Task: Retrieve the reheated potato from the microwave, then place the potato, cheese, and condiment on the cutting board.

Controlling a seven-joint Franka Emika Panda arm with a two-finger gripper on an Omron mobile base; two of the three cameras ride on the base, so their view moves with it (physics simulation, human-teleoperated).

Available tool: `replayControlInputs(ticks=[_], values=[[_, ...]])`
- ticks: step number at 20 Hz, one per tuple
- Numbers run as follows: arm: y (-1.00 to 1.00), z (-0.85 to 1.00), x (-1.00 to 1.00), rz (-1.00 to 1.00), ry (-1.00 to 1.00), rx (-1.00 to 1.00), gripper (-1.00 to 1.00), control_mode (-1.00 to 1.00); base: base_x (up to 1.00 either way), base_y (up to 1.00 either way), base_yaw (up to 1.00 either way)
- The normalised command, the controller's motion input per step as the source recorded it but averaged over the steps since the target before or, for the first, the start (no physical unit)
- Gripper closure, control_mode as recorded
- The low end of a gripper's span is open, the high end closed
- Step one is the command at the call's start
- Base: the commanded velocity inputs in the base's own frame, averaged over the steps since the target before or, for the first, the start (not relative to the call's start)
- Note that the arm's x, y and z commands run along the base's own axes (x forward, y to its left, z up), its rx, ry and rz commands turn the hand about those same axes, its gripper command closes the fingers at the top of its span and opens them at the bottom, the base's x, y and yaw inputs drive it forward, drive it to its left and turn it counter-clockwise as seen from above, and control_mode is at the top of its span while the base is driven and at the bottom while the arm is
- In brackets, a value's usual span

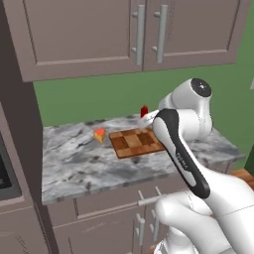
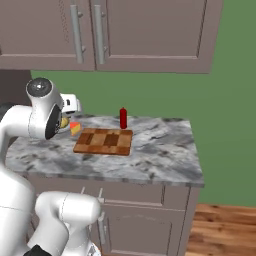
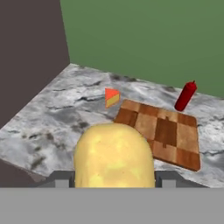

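Note:
The pale-yellow potato sits large between my two fingertips, so my gripper is shut on it, held above the marble counter short of the cutting board. From the right base view the potato peeks out beside my arm, left of the cheese. The orange cheese wedge lies on the counter just off the board's left corner. Behind the board's far edge stands the red condiment bottle. The checkered board is bare. A corner of the microwave shows at far left.
Grey marble counter runs along a green wall, with a dark tall cabinet side at its left end. Upper cabinets hang overhead and drawers sit below the counter front. My own arm hides the board's right part in the left base view.

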Motion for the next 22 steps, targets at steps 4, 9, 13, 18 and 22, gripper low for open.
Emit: replayControlInputs(ticks=[4, 9, 13, 18, 22], values=[[0.00, 0.00, 0.00, 0.00, 0.00, 0.00, 1.00, 1.00, 0.48, -0.22, -0.05], [0.00, 0.00, 0.00, 0.00, 0.00, 0.00, 1.00, 1.00, 0.46, -0.15, -0.01], [0.00, 0.00, 0.00, 0.00, 0.00, 0.00, 1.00, 1.00, 0.46, -0.11, 0.00], [0.00, 0.00, 0.00, 0.00, 0.00, 0.00, 1.00, 1.00, 0.37, -0.07, 0.00], [0.00, 0.00, 0.00, 0.00, 0.00, 0.00, 1.00, 1.00, 0.07, -0.02, 0.00]])
